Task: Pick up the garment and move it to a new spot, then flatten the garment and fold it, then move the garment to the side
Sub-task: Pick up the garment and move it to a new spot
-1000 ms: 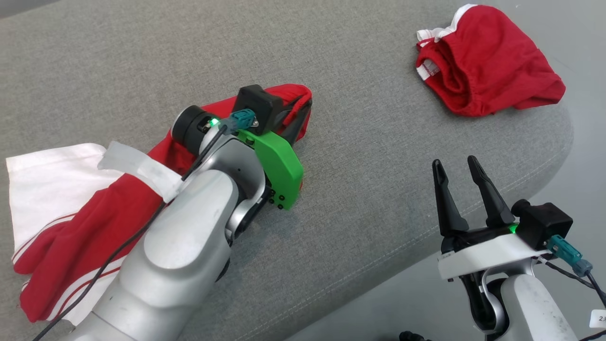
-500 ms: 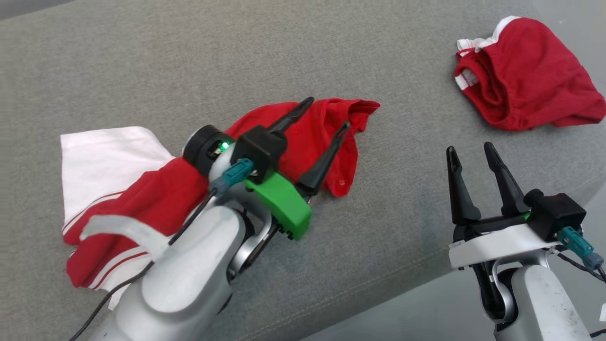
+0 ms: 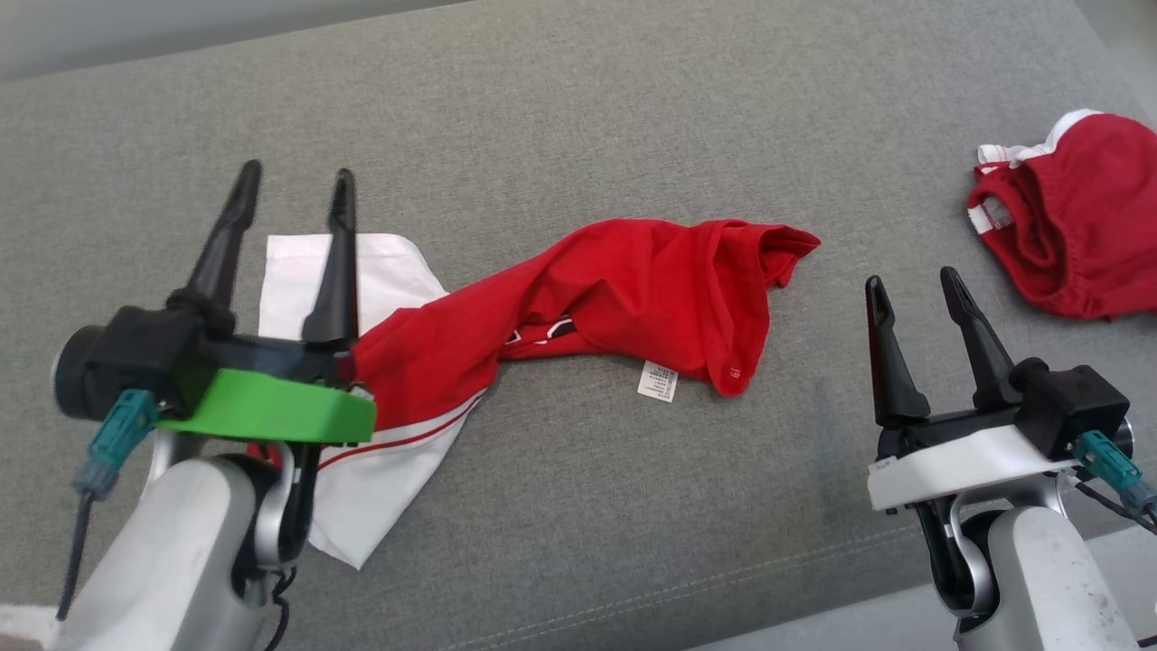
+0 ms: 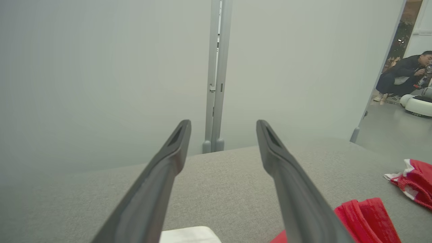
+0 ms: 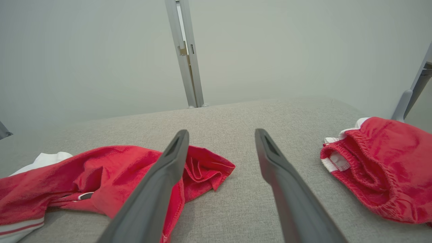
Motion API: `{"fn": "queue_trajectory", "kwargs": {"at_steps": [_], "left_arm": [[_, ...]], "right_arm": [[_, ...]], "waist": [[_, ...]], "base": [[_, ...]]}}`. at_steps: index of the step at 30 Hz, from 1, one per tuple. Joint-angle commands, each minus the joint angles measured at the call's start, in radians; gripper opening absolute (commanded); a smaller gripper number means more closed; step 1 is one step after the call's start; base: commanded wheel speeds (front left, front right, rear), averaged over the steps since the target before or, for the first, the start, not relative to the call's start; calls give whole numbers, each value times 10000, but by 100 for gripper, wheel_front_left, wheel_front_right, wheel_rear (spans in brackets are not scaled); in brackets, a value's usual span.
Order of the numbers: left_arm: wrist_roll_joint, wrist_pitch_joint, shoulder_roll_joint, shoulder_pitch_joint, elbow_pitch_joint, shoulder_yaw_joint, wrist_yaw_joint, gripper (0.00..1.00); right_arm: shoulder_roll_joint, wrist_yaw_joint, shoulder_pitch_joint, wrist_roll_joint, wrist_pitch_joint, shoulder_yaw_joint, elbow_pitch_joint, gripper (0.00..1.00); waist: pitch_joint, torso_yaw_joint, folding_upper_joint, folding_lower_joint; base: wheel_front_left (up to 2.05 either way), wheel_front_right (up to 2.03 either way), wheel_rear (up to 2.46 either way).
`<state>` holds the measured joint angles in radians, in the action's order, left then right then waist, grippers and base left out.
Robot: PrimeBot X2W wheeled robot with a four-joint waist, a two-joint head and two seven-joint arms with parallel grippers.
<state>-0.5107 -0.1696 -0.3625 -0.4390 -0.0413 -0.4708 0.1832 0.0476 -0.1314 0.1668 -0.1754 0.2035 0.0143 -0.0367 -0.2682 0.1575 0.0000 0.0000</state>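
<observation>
A red and white garment (image 3: 633, 289) lies stretched and rumpled across the grey cushion (image 3: 578, 117), white part to the left, red end to the right, a small white label showing at its near edge. My left gripper (image 3: 296, 176) stands open at the lower left, above the garment's white end, with nothing between its fingers. My right gripper (image 3: 913, 282) is open at the lower right, just right of the garment's red end and apart from it. The left wrist view has the open left gripper (image 4: 222, 123) and a red fold of the garment (image 4: 364, 216). The right wrist view has the open right gripper (image 5: 221, 132) with the garment (image 5: 101, 168) to its left.
A second red piece with a white elastic band (image 3: 1067, 235) lies bunched at the cushion's far right (image 5: 388, 168). The cushion's front edge (image 3: 723, 588) runs near both arms. Pale wall panels stand behind. A person (image 4: 401, 77) crouches on the floor beyond the doorway.
My left gripper has opened, let go of the garment's red end and drawn back to the lower left. The garment now lies stretched out. The head camera has shifted. The right gripper stays open.
</observation>
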Motion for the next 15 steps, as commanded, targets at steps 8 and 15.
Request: {"fn": "queue_trajectory", "kwargs": {"at_steps": [8, 15], "left_arm": [[-250, -790, -873, 2132, -577, 1704, 937, 100], [-54, -972, -839, 3787, -714, 2379, 853, 100]], "right_arm": [[28, 14, -374, 361, -265, 229, 24, 100], [30, 14, -787, 436, -389, 403, -66, 100]], "waist": [[967, -954, 0, 0], [1556, -1183, 0, 0]], "base": [[0, 0, 0], [0, 0, 0]]}}
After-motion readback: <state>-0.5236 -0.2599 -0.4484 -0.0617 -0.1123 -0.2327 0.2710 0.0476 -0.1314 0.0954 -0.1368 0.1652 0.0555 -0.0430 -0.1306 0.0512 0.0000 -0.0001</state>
